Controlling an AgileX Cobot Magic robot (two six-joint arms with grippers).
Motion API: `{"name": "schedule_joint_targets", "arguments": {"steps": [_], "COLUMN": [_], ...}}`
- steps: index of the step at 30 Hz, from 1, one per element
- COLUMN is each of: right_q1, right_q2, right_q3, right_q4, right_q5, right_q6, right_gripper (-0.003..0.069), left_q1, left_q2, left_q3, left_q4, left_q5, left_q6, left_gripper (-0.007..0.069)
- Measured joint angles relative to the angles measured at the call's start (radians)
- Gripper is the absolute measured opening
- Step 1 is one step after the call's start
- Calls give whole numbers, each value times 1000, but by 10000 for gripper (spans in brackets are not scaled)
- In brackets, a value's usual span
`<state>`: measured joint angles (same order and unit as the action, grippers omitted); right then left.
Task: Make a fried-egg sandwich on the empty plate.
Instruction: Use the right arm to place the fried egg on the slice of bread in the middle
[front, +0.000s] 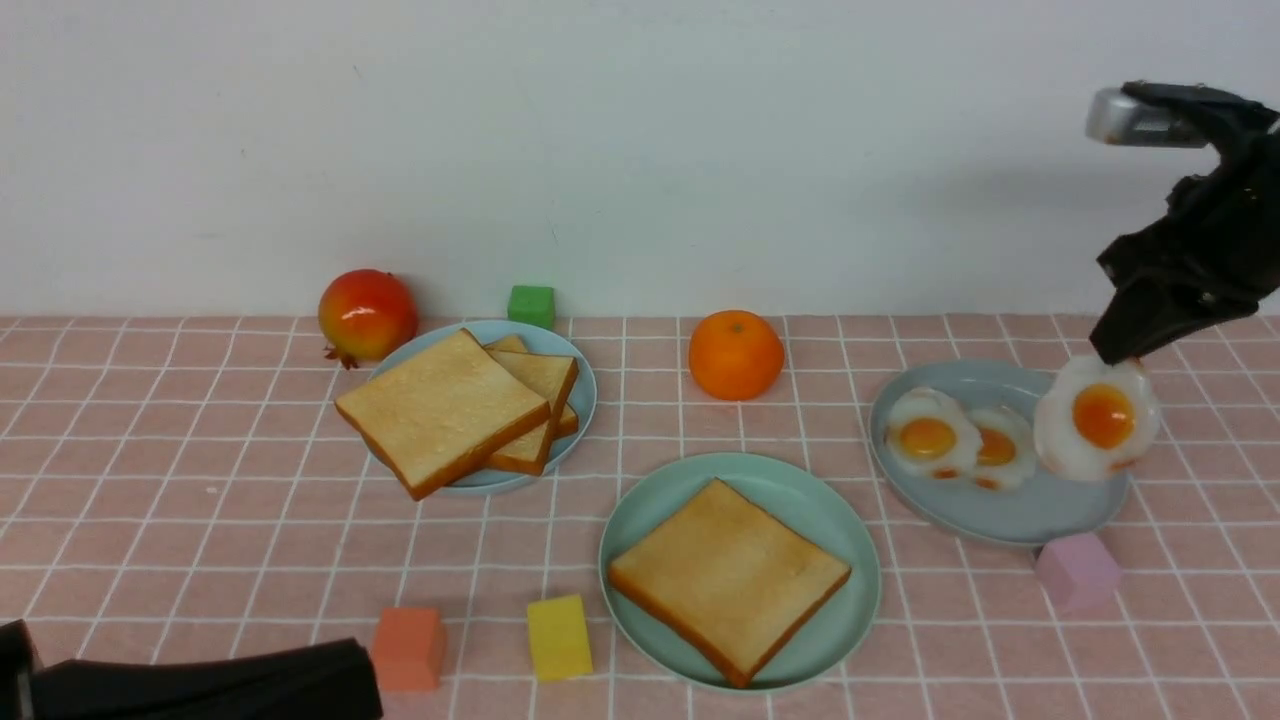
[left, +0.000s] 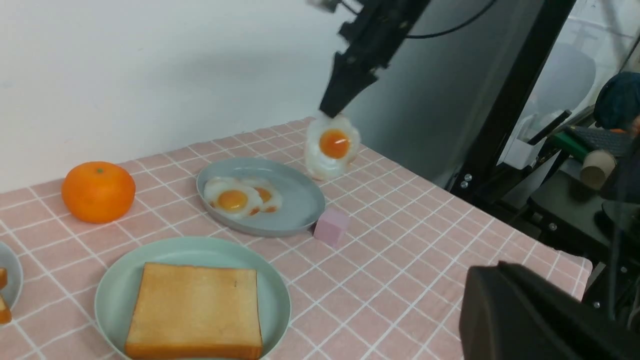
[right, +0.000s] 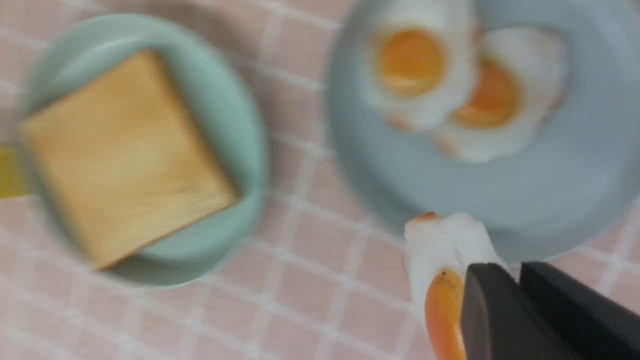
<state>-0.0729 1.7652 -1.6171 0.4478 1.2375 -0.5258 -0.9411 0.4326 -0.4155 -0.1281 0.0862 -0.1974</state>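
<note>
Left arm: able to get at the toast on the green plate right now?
Likely yes: nothing lies on the toast, and the right gripper hangs off over the oval dish.

Table (front: 290, 520): pink, white-lined, before me;
plates: green (front: 640, 640), blue (front: 480, 484), grey (front: 1010, 520);
blocks: orange (front: 408, 648), yellow (front: 560, 638), pink (front: 1078, 572), green (front: 531, 306);
fruit: pomegranate (front: 368, 315), orange (front: 736, 355)

From the right gripper (front: 1128, 325), the oval dish (front: 985, 520) is sitting below — the bread plate (front: 740, 672) lying nearer the robot, leftward.
</note>
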Motion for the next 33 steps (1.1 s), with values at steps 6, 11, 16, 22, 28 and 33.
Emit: {"name": "schedule_joint_targets", "arguments": {"steps": [6, 11, 16, 22, 28, 33], "right_q1": [79, 261, 394, 458, 443, 400], "right_q2": [-66, -64, -61, -21, 62, 123], "right_q3": [28, 31, 49, 142, 155, 156], "right_q4": [181, 217, 230, 247, 343, 378], "right_q5": [-1, -4, -3, -56, -170, -202], "right_q6": [26, 92, 124, 131, 101, 96], "right_gripper": [85, 85, 85, 85, 85, 85], "left_q1": [0, 0, 0, 0, 0, 0], "left_q2": [0, 0, 0, 0, 0, 0], "left_q3": [0, 0, 0, 0, 0, 0], "left_q4": [15, 73, 86, 102, 103, 103], "left_q5": [44, 56, 81, 118, 121, 121], "left_q6": [0, 0, 0, 0, 0, 0], "left_gripper": [34, 36, 37, 41, 41, 41]}}
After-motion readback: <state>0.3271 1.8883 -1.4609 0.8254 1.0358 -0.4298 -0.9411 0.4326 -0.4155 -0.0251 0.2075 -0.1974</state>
